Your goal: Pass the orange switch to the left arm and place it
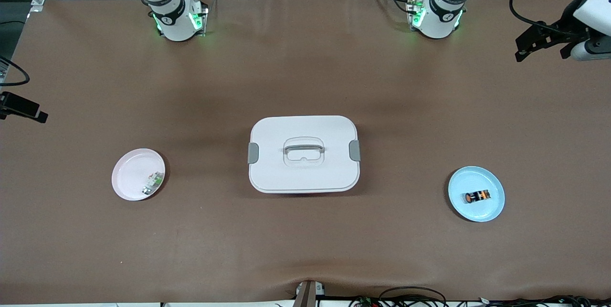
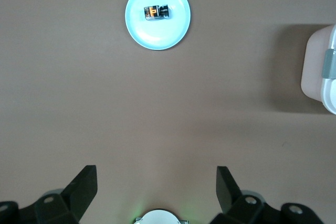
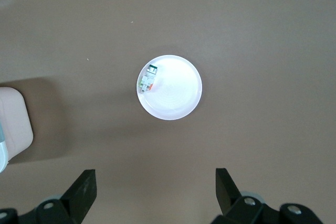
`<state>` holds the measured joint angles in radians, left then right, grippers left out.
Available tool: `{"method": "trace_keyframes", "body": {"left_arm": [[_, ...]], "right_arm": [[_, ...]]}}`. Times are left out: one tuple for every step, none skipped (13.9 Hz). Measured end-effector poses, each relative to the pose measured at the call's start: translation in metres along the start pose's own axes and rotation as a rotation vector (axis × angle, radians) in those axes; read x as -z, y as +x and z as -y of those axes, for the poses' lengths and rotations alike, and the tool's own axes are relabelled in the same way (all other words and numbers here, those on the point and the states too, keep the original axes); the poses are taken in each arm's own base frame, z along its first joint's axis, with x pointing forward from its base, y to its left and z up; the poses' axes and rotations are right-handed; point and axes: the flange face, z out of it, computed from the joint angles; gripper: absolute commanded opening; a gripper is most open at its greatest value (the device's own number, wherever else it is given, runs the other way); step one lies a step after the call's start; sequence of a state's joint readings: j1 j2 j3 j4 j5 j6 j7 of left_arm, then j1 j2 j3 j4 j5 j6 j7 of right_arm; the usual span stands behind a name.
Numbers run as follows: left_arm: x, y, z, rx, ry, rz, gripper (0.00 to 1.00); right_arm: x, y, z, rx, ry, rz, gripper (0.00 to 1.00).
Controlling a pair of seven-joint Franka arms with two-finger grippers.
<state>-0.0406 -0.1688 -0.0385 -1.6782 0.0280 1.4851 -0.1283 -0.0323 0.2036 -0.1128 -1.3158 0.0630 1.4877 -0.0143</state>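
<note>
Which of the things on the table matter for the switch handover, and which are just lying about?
Job:
- orange switch, on the blue plate
- box, mid-table, to be avoided
- left claw, open, high over the table
- right claw, open, high over the table

Lying about:
- green-and-white part on the pink plate

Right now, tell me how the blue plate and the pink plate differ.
The blue plate lies toward the left arm's end of the table; the pink plate lies toward the right arm's end. The blue plate holds the orange switch near its middle; the pink plate holds a small green-and-white part by its rim. Both are round, shallow and flank the box.
</note>
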Motion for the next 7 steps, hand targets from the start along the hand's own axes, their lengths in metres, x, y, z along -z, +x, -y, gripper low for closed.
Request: {"method": "trace_keyframes", "body": {"left_arm": [[0.000,0.000,0.002,0.005,0.000,0.000,1.00],[0.000,0.000,0.004,0.009,0.000,0.000,1.00],[0.000,0.001,0.005,0.011,0.000,0.000,1.00],[0.001,0.000,0.006,0.012,-0.001,-0.002,1.00],[0.002,0.000,0.007,0.015,-0.001,-0.004,1.00],[0.004,-0.001,0.010,0.020,-0.001,-0.006,1.00],[0.005,-0.002,0.012,0.025,-0.001,-0.004,1.00]], "right_arm": [[-0.002,0.001,0.002,0.000,-0.005,0.003,1.00],[-0.004,0.002,0.004,0.002,-0.009,0.006,1.00],[-0.005,0.002,0.005,0.003,-0.010,0.008,1.00],[-0.006,0.003,0.005,0.003,-0.011,0.010,1.00],[-0.006,0.003,0.006,0.004,-0.012,0.010,1.00],[-0.006,0.003,0.006,0.004,-0.012,0.010,1.00],[-0.006,0.003,0.005,0.003,-0.013,0.010,1.00]]}}
